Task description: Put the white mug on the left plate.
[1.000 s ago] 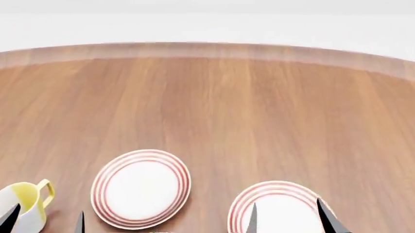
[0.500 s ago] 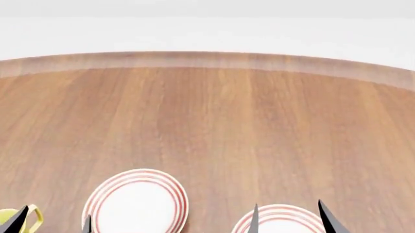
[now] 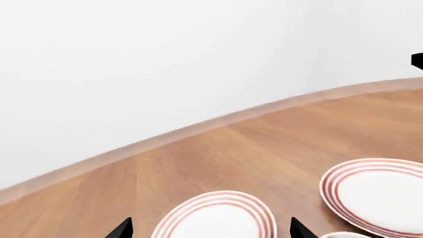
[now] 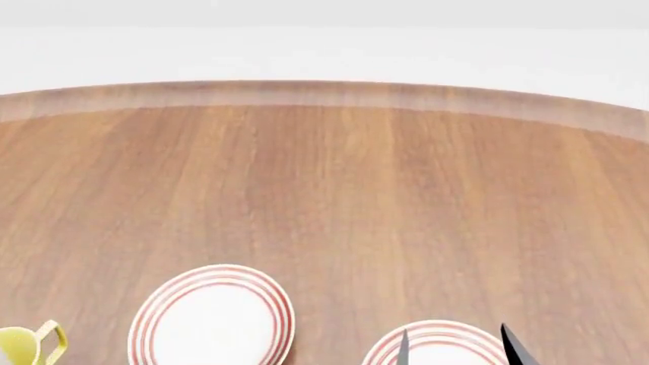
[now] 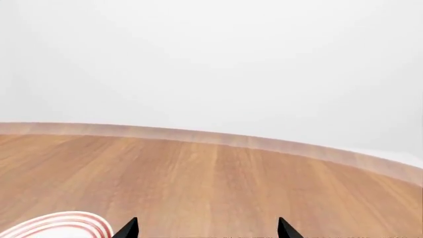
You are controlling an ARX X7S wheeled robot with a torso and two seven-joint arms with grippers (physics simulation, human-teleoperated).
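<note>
You are looking over a round wooden table (image 4: 335, 190). The left round white plate with red concentric rings (image 4: 211, 319) is sitting at seven o'clock in your head view, with its twin plate (image 4: 441, 348) at five o'clock, well apart. Your right gripper (image 4: 458, 348) is hanging over that twin, its black tips spread wide. Your left gripper (image 3: 210, 229) is also showing wide-spread tips, holding nothing. The tall white mug isn't clearly visible; only a yellow-handled mug (image 4: 29, 346) is peeking in at eight o'clock.
</note>
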